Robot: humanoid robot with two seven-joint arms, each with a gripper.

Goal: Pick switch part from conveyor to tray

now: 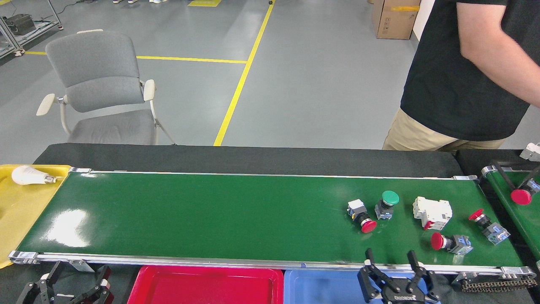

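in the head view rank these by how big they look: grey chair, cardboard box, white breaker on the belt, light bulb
Largest to smallest as they appear:
1. grey chair
2. cardboard box, though it stands far back and is cut off at the top edge, so its true size is unsure
3. white breaker and light bulb, which look about alike

A single head view looks forward and down from the robot's side of the conveyor [236,213], which runs left to right across the middle of the picture. Nearest the camera, below the conveyor's near rail, the red tray [206,285] and blue tray [320,287] are cut by the bottom edge. Beyond the conveyor's far rail, the grey floor [303,80] recedes upward.
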